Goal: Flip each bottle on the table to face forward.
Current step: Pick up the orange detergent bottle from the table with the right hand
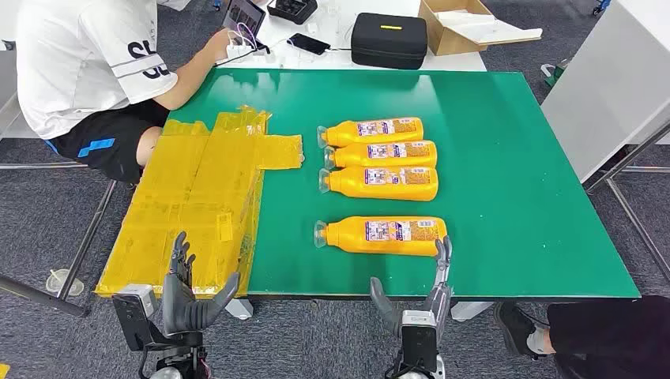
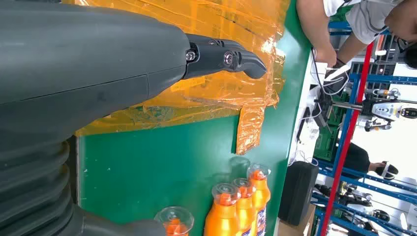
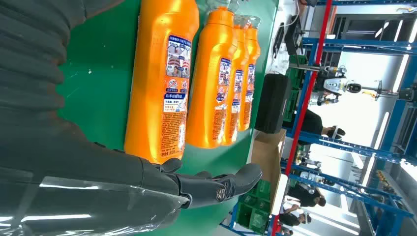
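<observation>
Several orange bottles lie on their sides on the green table, clear caps pointing left. Three lie close together in the middle, and the nearest bottle lies alone by the front edge. Their labels with small print face up, as the right wrist view shows on the nearest bottle. My right hand hovers at the front edge just below that bottle, fingers spread and holding nothing, one fingertip close to the bottle's base. My left hand is open over the yellow sheet's front edge, its fingers apart and empty.
A crumpled yellow plastic sheet covers the table's left part. A seated person works at the far left corner. Behind the green table a white table holds a black case and a cardboard box. A grey panel stands at right.
</observation>
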Robot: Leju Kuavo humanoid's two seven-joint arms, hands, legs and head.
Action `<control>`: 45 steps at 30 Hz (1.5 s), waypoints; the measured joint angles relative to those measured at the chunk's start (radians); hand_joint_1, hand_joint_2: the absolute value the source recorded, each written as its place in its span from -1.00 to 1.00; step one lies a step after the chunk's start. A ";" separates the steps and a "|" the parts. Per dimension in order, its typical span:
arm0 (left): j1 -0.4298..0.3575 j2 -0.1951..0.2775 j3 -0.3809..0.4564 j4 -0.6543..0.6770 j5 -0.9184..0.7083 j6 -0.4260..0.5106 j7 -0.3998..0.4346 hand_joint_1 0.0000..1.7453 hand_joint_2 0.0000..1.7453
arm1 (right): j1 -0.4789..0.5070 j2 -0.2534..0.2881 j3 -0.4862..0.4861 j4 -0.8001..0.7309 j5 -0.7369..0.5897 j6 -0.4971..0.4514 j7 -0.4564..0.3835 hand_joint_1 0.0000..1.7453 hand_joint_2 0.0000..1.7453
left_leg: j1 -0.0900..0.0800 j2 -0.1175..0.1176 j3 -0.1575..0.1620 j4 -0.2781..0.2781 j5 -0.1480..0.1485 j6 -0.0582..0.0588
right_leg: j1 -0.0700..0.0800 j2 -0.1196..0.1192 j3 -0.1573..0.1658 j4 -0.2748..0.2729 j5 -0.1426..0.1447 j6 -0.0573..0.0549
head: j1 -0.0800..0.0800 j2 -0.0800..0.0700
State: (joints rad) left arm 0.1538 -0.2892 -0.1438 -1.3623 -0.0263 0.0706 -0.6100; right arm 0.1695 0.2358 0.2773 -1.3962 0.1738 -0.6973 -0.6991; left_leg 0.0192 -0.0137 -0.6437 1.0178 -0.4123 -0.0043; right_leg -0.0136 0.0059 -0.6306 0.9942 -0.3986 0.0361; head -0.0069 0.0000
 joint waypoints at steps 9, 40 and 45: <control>0.000 0.000 0.000 0.000 0.000 -0.006 0.001 -1.00 1.00 | 0.002 0.000 -0.001 0.000 -0.007 0.000 0.000 -1.00 1.00 | 0.000 0.000 0.000 0.000 0.000 0.000 | 0.000 0.000 0.000 0.000 0.000 0.000 | 0.000 0.000; -0.003 0.000 -0.002 0.000 -0.003 -0.005 0.002 -1.00 1.00 | 0.004 0.000 -0.003 0.000 -0.008 0.000 0.000 -1.00 1.00 | 0.000 0.000 0.000 0.000 0.000 0.000 | 0.000 0.000 0.000 0.000 0.000 0.000 | 0.000 0.000; -0.005 0.000 -0.002 0.000 -0.006 0.000 0.001 -1.00 1.00 | 0.004 0.000 -0.003 0.002 0.006 0.000 0.000 -1.00 1.00 | 0.000 0.000 0.000 0.000 0.000 0.000 | 0.000 0.000 0.000 0.000 0.000 0.000 | 0.000 0.000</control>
State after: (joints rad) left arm 0.1486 -0.2895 -0.1457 -1.3622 -0.0327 0.0704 -0.6093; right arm 0.1731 0.2356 0.2739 -1.3947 0.1800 -0.6970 -0.6992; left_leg 0.0192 -0.0137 -0.6436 1.0178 -0.4124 -0.0043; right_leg -0.0136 0.0059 -0.6307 0.9942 -0.3987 0.0361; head -0.0069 0.0000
